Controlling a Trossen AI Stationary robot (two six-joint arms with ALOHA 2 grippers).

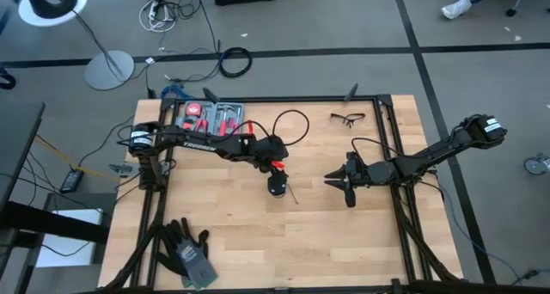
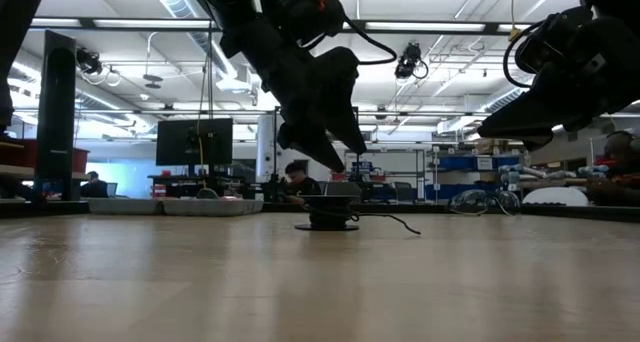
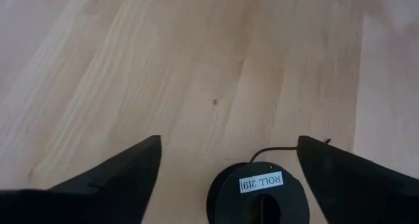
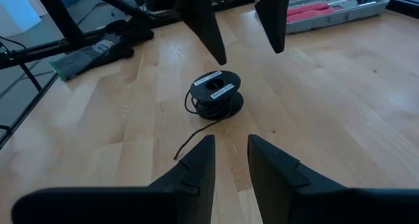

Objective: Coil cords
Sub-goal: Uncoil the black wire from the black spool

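The cord is a thin black one, wound on a small round black spool [image 4: 216,96] with a white label on top. The spool lies flat on the wooden table near its middle [image 1: 276,189]. The cord's loose end [image 4: 186,145] trails slack on the wood toward the near edge. My left gripper [image 3: 229,145] hangs open just above the spool, fingers slanting down, one on either side and clear of it [image 2: 335,147]. My right gripper [image 4: 230,140] waits to the right of the spool [image 1: 331,177], pointing at it, with a narrow gap between its fingers and nothing in it.
A case of red-handled tools [image 1: 210,115] sits at the far left and safety glasses [image 1: 347,118] at the far right. Dark gloves [image 1: 185,251] lie at the near left corner. Black frame rails [image 1: 391,139] run along the table's sides.
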